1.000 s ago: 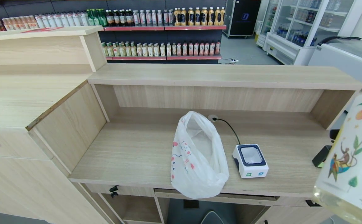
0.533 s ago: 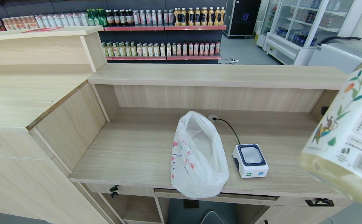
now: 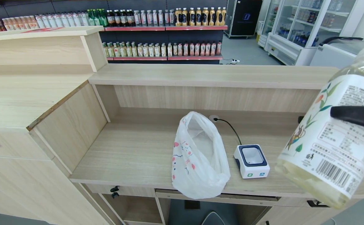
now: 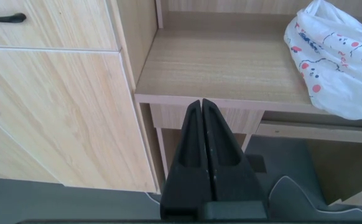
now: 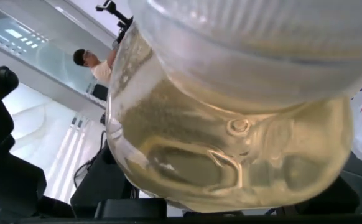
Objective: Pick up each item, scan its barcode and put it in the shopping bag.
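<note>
Here the bottle [image 3: 331, 131] hangs in the air at the right end of the counter [image 3: 132, 156], close to the head camera and right of the scanner [image 3: 252, 161], well apart from it. It is clear plastic holding a pale yellow liquid, and it is tilted, with its base low and toward the scanner side and its shoulder up toward the frame's right edge. A white label wraps the body. On the label are a painted branch with green leaves and an orange fruit, a small figure, blocks of fine print too small to read, and a barcode [image 3: 333, 173] near the base, facing the camera. The neck and cap are cut off by the frame.

The right gripper [image 3: 350, 122] is clamped on the bottle. One black finger [image 3: 356, 117] lies across the label, and the other is hidden behind the bottle. In the right wrist view the bottle's moulded base [image 5: 231, 124] sits right against the lens, but the room and a person can be made out to the left.

The bag [image 3: 200, 156] stands open on the counter just left of the scanner, white with red and blue marks. What is inside it cannot be seen. A black cable [image 3: 231, 128] runs from the scanner to a hole at the back.

The left gripper [image 4: 202, 124] is low in front of the counter, its fingers pressed together on nothing.
</note>
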